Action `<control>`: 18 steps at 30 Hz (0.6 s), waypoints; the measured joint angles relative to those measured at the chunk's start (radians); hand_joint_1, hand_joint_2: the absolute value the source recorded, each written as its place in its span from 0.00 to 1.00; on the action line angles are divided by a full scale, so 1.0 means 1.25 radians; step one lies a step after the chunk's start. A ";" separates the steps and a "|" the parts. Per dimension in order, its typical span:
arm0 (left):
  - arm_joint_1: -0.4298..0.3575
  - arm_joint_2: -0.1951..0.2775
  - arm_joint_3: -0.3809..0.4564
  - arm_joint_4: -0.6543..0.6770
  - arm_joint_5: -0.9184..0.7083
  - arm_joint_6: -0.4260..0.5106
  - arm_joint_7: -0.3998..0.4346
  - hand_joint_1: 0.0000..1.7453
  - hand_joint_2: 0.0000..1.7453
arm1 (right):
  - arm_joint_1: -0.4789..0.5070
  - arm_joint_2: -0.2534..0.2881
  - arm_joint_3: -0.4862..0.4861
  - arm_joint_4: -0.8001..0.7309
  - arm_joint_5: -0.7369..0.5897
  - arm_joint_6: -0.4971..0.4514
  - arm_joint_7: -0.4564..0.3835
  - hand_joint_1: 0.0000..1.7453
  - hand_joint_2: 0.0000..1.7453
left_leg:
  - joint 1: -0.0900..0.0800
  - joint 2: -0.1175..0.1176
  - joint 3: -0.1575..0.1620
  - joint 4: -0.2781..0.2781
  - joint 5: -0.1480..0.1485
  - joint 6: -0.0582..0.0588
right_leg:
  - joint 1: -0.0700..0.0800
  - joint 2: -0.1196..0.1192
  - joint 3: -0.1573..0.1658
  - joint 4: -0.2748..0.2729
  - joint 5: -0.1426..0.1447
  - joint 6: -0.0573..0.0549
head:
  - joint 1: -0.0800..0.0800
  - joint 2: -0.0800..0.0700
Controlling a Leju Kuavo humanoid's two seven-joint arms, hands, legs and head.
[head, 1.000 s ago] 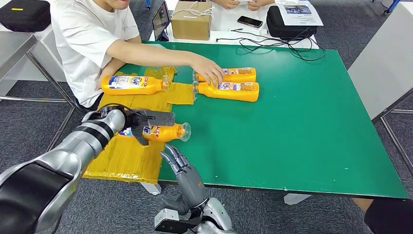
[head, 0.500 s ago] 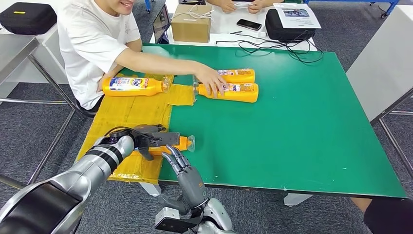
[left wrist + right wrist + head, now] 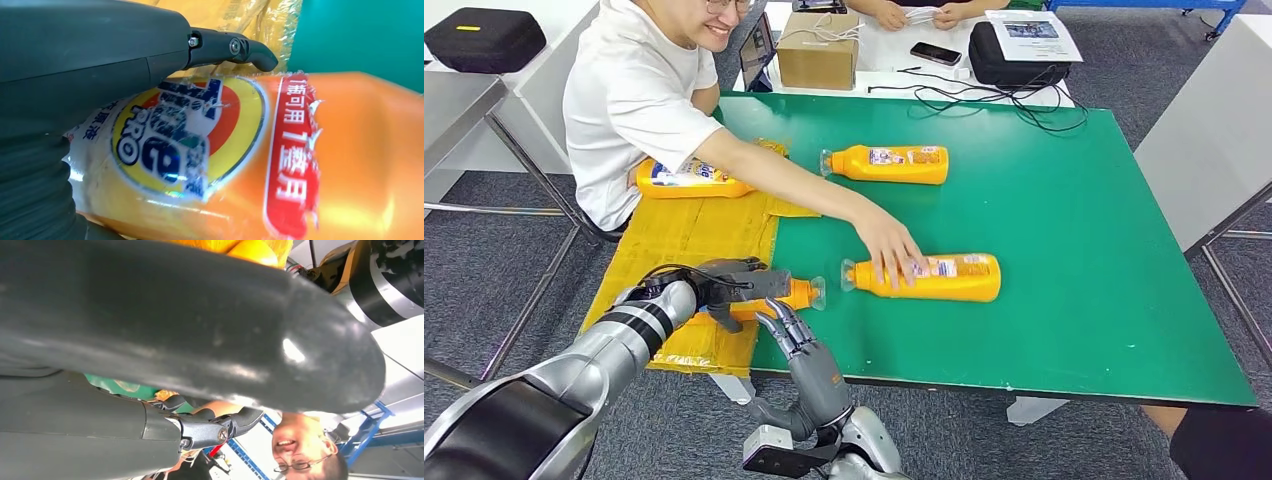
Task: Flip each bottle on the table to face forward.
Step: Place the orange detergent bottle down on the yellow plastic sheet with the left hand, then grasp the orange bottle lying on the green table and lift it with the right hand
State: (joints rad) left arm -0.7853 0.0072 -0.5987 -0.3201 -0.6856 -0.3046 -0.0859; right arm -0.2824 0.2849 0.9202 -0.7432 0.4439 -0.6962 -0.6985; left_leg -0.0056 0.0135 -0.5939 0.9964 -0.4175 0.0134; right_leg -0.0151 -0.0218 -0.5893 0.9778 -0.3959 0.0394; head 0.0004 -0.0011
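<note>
Head view first: our left hand (image 3: 724,285) is open over a lying orange bottle (image 3: 769,297) at the near edge of the green table (image 3: 1074,250), over the yellow sheet (image 3: 684,235). Our fingers (image 3: 749,283) lie across the bottle's body, and its clear cap end pokes out just past our fingertips, pointing toward the table's middle. From the left wrist camera we see a finger stretched out along the bottle's edge, beside its blue and yellow label (image 3: 185,135), with the label turned toward the camera (the red strip of printed characters sits beyond the fingertip).

Our right hand (image 3: 799,345) stands just beside the near table edge, fingers apart and pointing up, holding nothing; its fingertips come close to the first bottle's neck, and we cannot tell whether they touch it.

Beyond our fingers, a person's hand (image 3: 894,250) rests on the neck end of a second bottle (image 3: 934,277) lying on the green surface. A third bottle (image 3: 889,163) lies farther back, well apart. A fourth bottle (image 3: 689,178) lies on the yellow sheet's far end, partly behind the person's arm.
</note>
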 joint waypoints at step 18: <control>0.050 -0.013 0.177 -0.128 0.252 -0.018 -0.236 0.00 1.00 | 0.001 0.000 -0.001 0.000 0.011 0.000 0.000 0.00 0.00 | 0.000 0.000 -0.009 0.001 0.002 0.001 | 0.000 0.000 -0.009 0.000 0.001 0.000 | 0.000 0.000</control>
State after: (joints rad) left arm -0.7231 -0.0088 -0.3768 -0.4798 -0.3703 -0.3267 -0.3807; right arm -0.2816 0.2846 0.9194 -0.7435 0.4572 -0.6962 -0.6985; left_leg -0.0055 0.0137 -0.6046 0.9974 -0.4154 0.0143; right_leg -0.0146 -0.0224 -0.6004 0.9779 -0.3951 0.0396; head 0.0002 -0.0011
